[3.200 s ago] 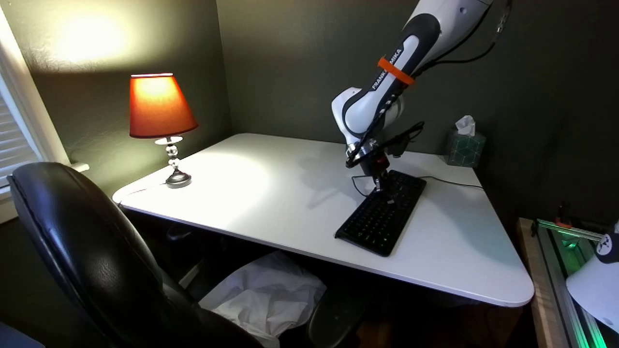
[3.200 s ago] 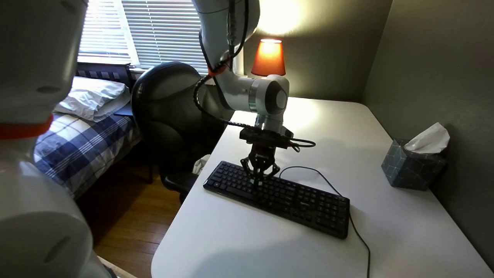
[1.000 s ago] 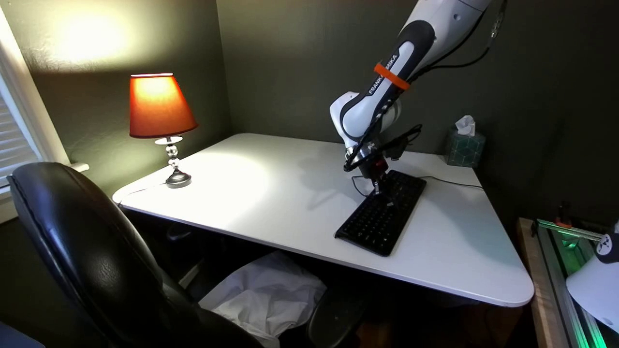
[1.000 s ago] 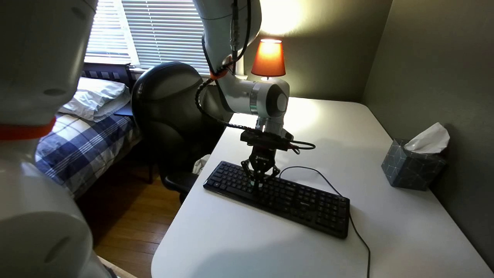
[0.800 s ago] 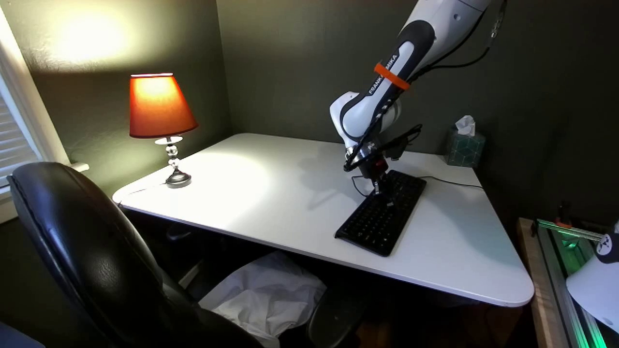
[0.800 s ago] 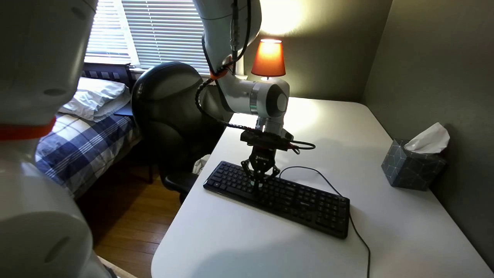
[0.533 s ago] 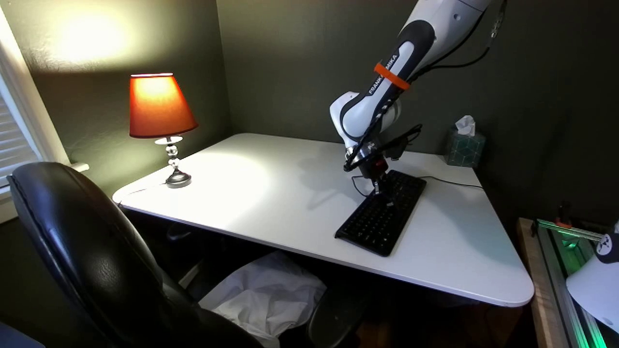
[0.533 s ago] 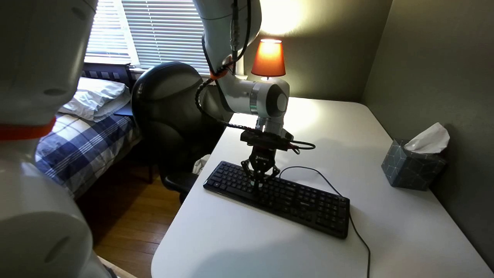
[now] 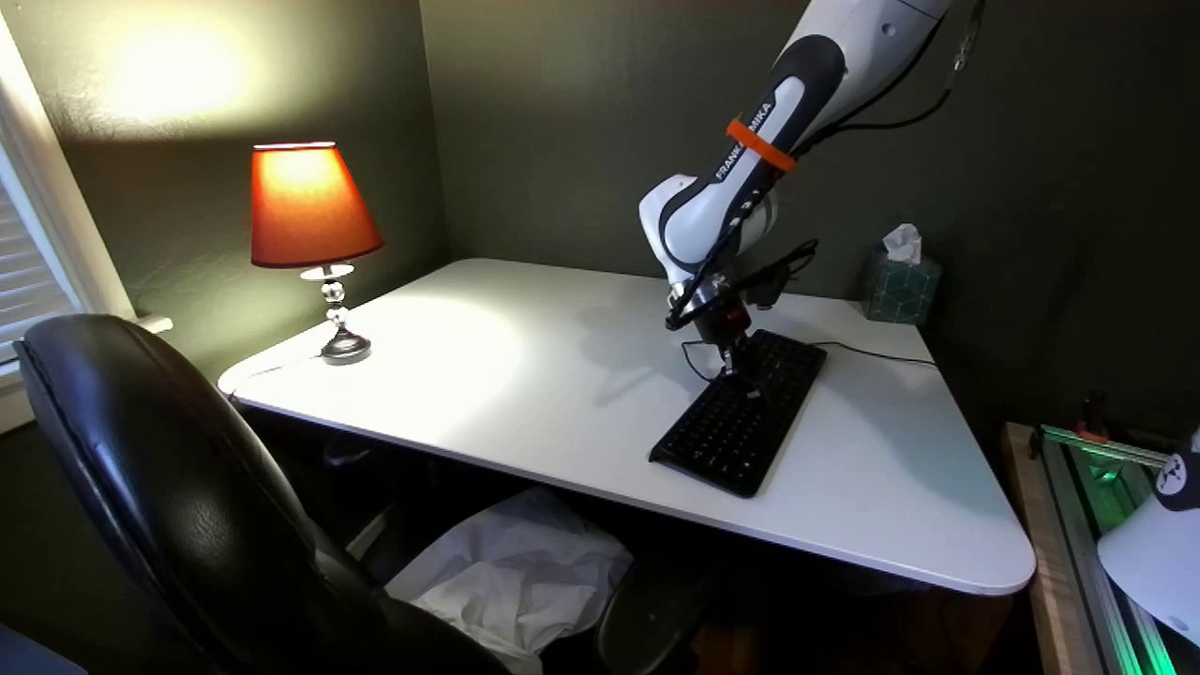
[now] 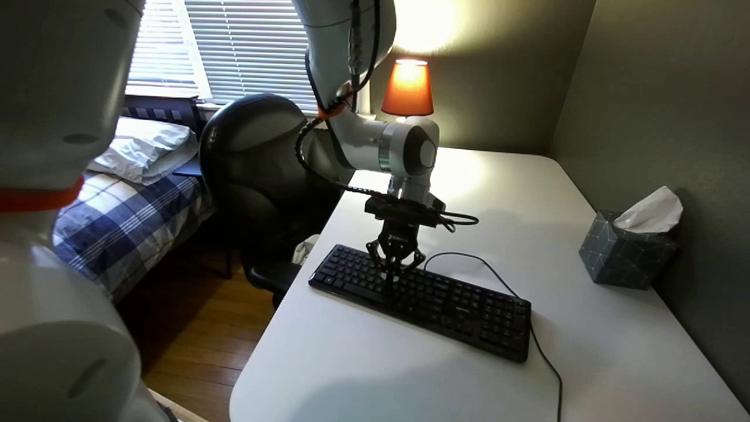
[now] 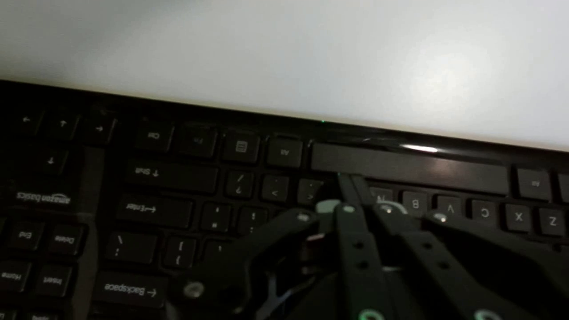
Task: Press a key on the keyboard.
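Walls (image 9: 562, 131) run along two edges of the tabletop (image 9: 525, 394) in both exterior views. A plaid bed (image 10: 126, 231) shows in an exterior view, next to the chair (image 10: 263, 187), which both exterior views place by the tabletop's edge. I see the lamp (image 9: 314, 211), base and all, in an exterior view; where the bed shows, my arm (image 10: 375, 143) hides that base. The keyboard (image 10: 463, 310) lies flat on the tabletop, one short end near the edge by the chair. White surface reaches broadly from it toward the lamp, and more room lies along its opposite long side; the tissue box (image 10: 627, 252) stands well apart, near a wall. From the lamp-facing side the cable (image 10: 469, 255) curves out, then trails past the other short end. My gripper (image 11: 351, 178) is narrow, its fingers (image 11: 349, 192) together over the keys (image 11: 483, 212). The wrist view alone lets me read lettering there, upside down: B, V, C, X, Z. In it my tips sit at the long edge of the space bar (image 11: 409, 168); whether they touch, I cannot tell.
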